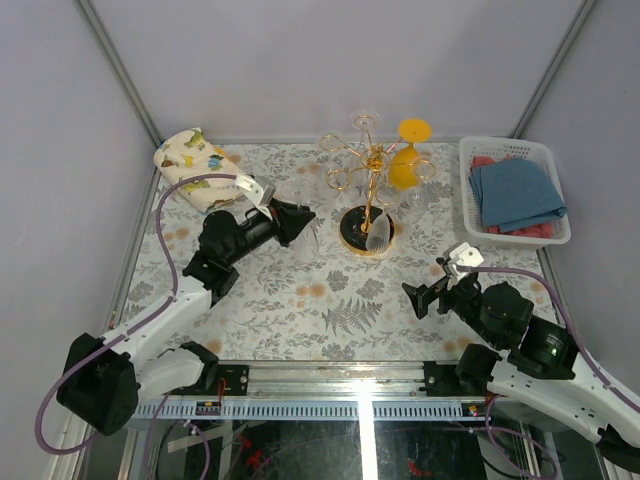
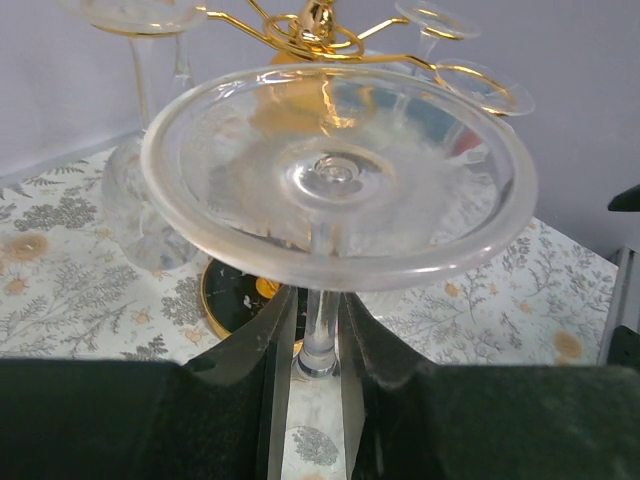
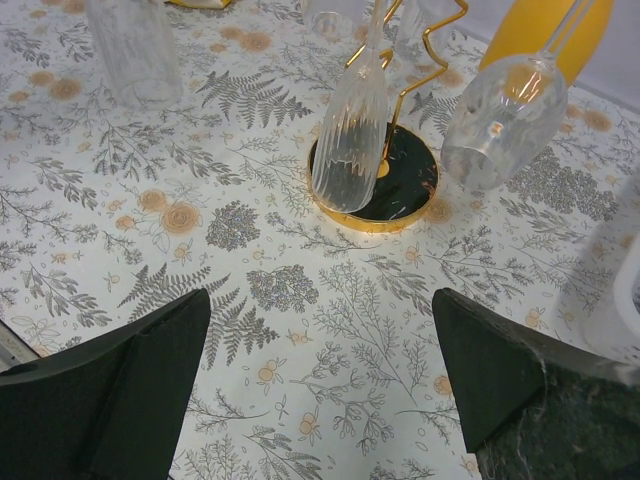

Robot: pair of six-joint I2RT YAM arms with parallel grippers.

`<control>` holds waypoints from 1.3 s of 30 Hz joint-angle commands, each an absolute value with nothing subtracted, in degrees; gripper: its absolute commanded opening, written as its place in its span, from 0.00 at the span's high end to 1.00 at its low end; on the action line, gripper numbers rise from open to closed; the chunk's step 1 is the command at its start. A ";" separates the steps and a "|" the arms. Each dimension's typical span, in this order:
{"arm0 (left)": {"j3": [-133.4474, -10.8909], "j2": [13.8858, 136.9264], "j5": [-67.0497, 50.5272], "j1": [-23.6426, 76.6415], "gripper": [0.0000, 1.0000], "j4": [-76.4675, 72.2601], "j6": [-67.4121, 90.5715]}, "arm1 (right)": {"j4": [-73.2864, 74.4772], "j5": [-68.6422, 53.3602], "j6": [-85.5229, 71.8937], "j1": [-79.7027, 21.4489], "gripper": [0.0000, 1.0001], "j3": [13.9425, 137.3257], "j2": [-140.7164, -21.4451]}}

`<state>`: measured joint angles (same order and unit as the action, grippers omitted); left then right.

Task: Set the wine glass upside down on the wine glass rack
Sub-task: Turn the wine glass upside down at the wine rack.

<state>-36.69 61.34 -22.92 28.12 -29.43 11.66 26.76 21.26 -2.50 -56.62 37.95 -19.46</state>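
The wine glass rack [image 1: 376, 160] stands just right of the held wine glass [image 2: 335, 175]. It seems best to keep the foot level and slide the stem into a free loop, clear of the hanging glasses [image 3: 350, 130]. The left end effector [image 2: 318, 350] clenches the stem; the right end effector [image 3: 320, 370] gapes, released, touching nothing.

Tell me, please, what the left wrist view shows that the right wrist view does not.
Only the left wrist view shows the left gripper shut on the stem of the wine glass, whose round foot faces the camera.

Only the right wrist view shows the right gripper, open and holding nothing, and a ribbed glass in plain sight, hanging upside down over the rack's base.

Both show the rack with its black, gold-rimmed base, and the flowered tablecloth.
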 commanded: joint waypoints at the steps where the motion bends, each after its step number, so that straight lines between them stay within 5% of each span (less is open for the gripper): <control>1: -39.54 64.57 -23.99 26.78 1.00 -38.87 9.03 | 25.93 22.81 -2.61 -56.76 0.00 38.03 -18.80; 11: -46.29 71.38 -30.00 26.29 1.00 -35.20 8.85 | 24.52 20.24 -1.16 -56.79 0.00 37.55 -16.26; 18: -44.59 63.66 -28.62 26.28 1.00 -21.54 16.26 | 4.92 7.62 19.80 -56.79 0.01 33.17 -15.75; 31: -43.51 53.09 -35.13 27.05 1.00 8.94 14.71 | -13.47 -10.48 40.10 -56.78 0.00 42.87 -43.75; 39: -45.36 54.97 -41.75 27.15 1.00 16.64 12.16 | -12.09 -14.37 42.23 -56.82 0.25 51.22 -54.15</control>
